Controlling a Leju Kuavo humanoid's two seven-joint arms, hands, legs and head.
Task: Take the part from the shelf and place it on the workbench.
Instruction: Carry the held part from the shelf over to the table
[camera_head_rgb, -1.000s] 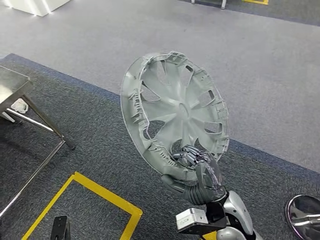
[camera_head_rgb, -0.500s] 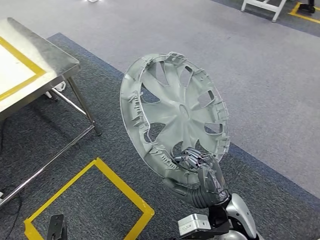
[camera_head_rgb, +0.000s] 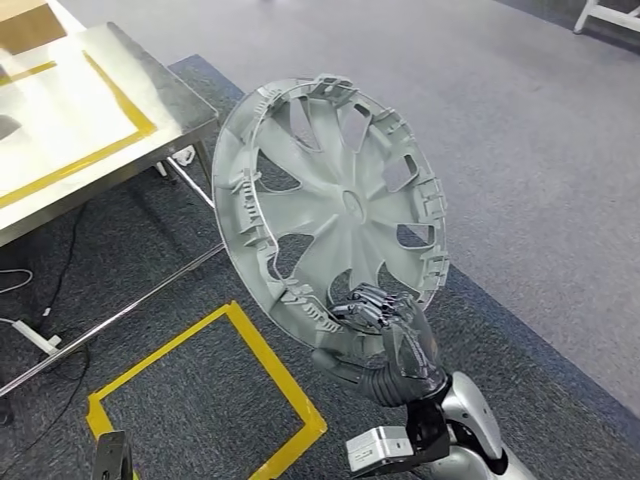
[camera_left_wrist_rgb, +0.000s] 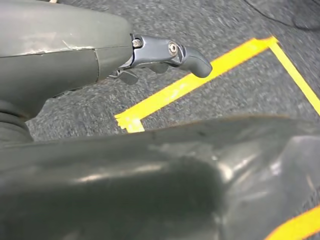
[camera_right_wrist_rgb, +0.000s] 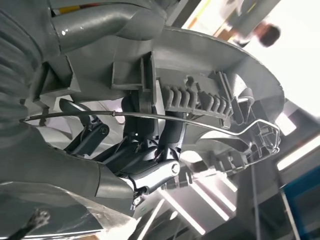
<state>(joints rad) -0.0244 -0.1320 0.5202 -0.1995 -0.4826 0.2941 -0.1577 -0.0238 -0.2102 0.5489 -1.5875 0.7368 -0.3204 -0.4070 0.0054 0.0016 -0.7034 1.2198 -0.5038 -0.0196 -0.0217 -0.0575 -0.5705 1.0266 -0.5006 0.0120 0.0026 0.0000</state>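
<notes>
Part: 1 grey wheel cover (camera_head_rgb: 332, 215), held up off the floor, tilted, inner ribbed side toward the camera, right of the bench.
Right robot hand (camera_head_rgb: 392, 335): clamped on the cover's near lower rim; an edge grip likely leaves the disc free to be laid flat.
Left robot hand (camera_left_wrist_rgb: 166, 52): hangs low over the carpet, nothing in it; fingers mostly hidden, so spread or curled, cannot tell.
Bench (camera_head_rgb: 173, 105): 1 steel top, far left, yellow tape outline.
Floor tape (camera_head_rgb: 264, 355): 1 yellow outline, near left.
</notes>
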